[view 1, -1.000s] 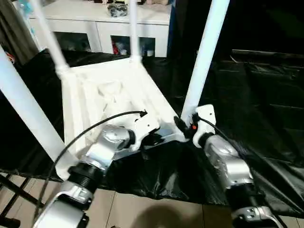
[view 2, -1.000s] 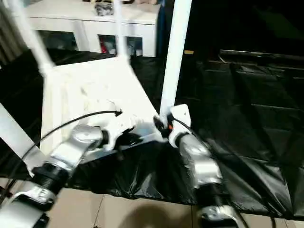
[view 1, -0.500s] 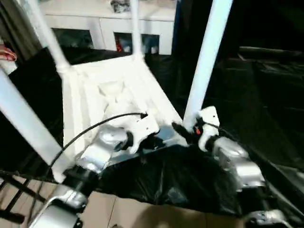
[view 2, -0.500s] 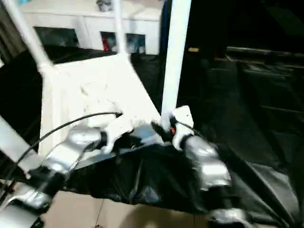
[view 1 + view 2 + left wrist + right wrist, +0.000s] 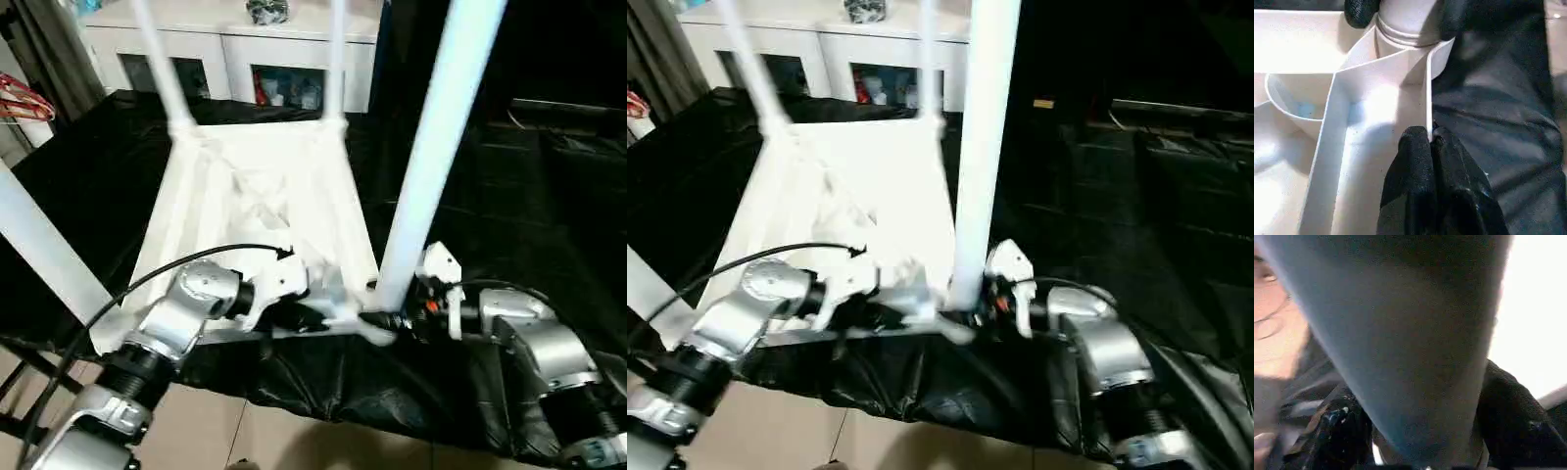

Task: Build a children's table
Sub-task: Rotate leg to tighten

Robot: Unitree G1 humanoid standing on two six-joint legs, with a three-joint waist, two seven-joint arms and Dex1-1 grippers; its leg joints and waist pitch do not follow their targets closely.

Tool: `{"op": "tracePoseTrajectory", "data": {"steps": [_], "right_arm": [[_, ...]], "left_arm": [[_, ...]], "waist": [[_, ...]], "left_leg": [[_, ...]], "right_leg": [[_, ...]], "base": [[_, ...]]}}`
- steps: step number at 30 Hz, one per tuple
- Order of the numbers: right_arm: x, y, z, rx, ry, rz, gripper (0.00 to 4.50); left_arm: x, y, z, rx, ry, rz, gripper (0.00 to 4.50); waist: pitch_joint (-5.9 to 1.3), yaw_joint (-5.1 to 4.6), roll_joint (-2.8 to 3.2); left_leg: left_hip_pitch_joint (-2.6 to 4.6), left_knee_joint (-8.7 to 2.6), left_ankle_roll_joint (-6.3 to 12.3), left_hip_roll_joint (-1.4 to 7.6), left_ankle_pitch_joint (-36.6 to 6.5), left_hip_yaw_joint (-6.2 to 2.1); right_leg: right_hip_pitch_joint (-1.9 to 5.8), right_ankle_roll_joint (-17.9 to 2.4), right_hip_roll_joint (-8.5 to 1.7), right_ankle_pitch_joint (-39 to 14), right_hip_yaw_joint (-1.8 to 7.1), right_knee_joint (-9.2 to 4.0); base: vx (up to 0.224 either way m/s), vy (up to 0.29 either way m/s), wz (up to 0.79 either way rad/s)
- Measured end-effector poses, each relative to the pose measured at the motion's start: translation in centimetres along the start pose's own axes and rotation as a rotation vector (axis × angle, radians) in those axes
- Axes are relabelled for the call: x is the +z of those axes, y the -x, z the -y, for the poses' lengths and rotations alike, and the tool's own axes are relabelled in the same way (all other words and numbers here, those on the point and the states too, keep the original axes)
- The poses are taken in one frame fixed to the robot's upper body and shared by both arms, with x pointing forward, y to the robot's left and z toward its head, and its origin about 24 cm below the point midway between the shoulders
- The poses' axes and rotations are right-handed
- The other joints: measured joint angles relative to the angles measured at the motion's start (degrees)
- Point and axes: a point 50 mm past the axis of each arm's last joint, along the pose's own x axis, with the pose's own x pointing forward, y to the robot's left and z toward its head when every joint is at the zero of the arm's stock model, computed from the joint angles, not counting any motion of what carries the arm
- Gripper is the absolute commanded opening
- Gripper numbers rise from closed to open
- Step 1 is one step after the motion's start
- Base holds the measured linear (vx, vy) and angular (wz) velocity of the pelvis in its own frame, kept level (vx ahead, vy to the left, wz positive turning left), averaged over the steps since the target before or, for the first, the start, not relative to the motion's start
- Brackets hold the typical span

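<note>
Since a second ago the head camera has swung, so the whole scene sits differently in frame; against the table (image 5: 265, 196) itself, the right gripper (image 5: 384, 320) has come round from beside the near right leg (image 5: 431, 157) to close about its foot, and the left gripper (image 5: 306, 315) stays on the near rim.

Nearest, the two silver forearms reach in over the edge of the black sheet (image 5: 549, 215). The table lies upside down on that sheet, ribbed underside up, with all four legs standing in their corner sockets.

The left wrist view shows what the head views cannot: the left fingers (image 5: 1420, 161) are pressed together with the thin rim wall pinched between them, close to the corner socket (image 5: 1405, 46). It also catches the right gripper's black fingertips (image 5: 1359, 12) on either side of the leg base. The right wrist view looks down the leg (image 5: 1415, 333), with a dark finger (image 5: 1513, 406) on each side of it, spread as wide as the leg and touching it.

Farther back stand the other legs, one near left (image 5: 44, 245) and two far (image 5: 162, 69). Behind them is a white cabinet (image 5: 235, 39) with glass doors.
</note>
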Motion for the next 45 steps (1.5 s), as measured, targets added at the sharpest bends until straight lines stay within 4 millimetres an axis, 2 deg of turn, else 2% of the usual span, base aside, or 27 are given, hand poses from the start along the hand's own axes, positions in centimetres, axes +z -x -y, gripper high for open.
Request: {"op": "tracePoseTrajectory", "data": {"steps": [5,20,23,28,30,34,37,42,43,45], "right_arm": [[0.0,0.0,-0.2,0.029,0.013,-0.015,2.46],[0.0,-0.5,-0.3,0.006,0.019,0.009,2.41],[-0.2,-1.1,0.1,-0.123,0.01,0.067,2.39],[-0.2,-1.6,1.3,-0.353,-0.029,0.135,2.29],[-0.1,-1.9,1.7,-0.434,-0.044,0.158,2.14],[0.2,-3.3,3.0,-0.722,-0.123,0.218,2.08],[0.5,-4.2,3.7,-0.874,-0.167,0.223,2.08],[0.8,-4.4,3.9,-0.922,-0.136,0.233,2.08],[0.7,-4.4,3.8,-0.922,-0.134,0.235,2.4],[0.7,-4.4,3.8,-0.916,-0.141,0.248,2.71]], "left_arm": [[-0.2,0.3,-0.1,-0.015,0.0,-0.006,0.0],[-0.4,0.3,-0.4,-0.014,0.011,0.004,0.0],[-0.5,0.3,-0.8,0.062,0.037,0.012,0.0],[-0.1,-0.9,-1.4,0.171,0.075,0.037,0.0],[0.1,-1.4,-1.6,0.213,0.09,0.046,0.0],[0.9,-3.2,-2.0,0.347,0.134,0.063,0.0],[1.4,-4.2,-2.2,0.416,0.153,0.072,0.0],[1.8,-4.7,-2.2,0.432,0.146,0.074,0.0],[1.8,-4.7,-2.2,0.431,0.144,0.074,0.0],[1.8,-4.7,-2.2,0.424,0.139,0.073,0.0]], "waist": [[0.0,0.57,0.0],[-0.02,0.53,0.02],[-0.02,0.42,-0.04],[-0.04,-1.33,-0.15],[-0.06,-1.7,-0.17],[-0.1,-2.77,-0.22],[-0.12,-3.03,-0.27],[-0.13,-2.85,-0.27],[-0.13,-2.85,-0.27],[-0.13,-2.86,-0.26]], "left_leg": [[0.03,0.05,-0.01,0.0,0.0,0.04],[0.08,0.07,-0.04,0.0,0.0,0.03],[0.1,0.08,-0.08,0.0,0.0,0.02],[0.15,0.08,-0.1,-0.01,0.1,-0.07],[0.17,0.07,-0.1,-0.01,0.1,-0.07],[0.21,0.04,-0.11,-0.01,0.1,-0.09],[0.21,0.04,-0.11,-0.02,0.1,-0.12],[0.17,0.03,-0.11,-0.01,0.1,-0.1],[0.17,0.03,-0.11,-0.02,0.1,-0.09],[0.16,0.03,-0.11,-0.02,0.1,-0.09]], "right_leg": [[-0.02,0.0,-0.01,0.0,0.04,0.1],[0.0,0.0,-0.01,0.0,0.04,0.16],[0.0,0.0,-0.01,0.1,0.04,0.21],[-0.01,0.2,-0.01,0.0,0.09,0.16],[-0.01,0.2,0.01,0.0,0.08,0.18],[-0.01,0.2,0.02,0.1,0.07,0.16],[-0.02,0.3,0.02,0.1,0.07,0.13],[-0.02,0.3,0.02,0.1,0.07,0.11],[-0.02,0.2,0.02,0.1,0.08,0.11],[-0.02,0.1,0.02,0.2,0.08,0.08]], "base": [[0.0,0.0,0.0],[0.0,0.0,0.0],[0.0,0.0,0.0],[0.0,0.0,0.0],[0.0,0.0,0.0],[0.0,0.0,0.0],[0.0,0.0,0.0],[0.0,0.0,0.0],[0.0,0.0,0.0],[0.0,0.0,0.0]]}}
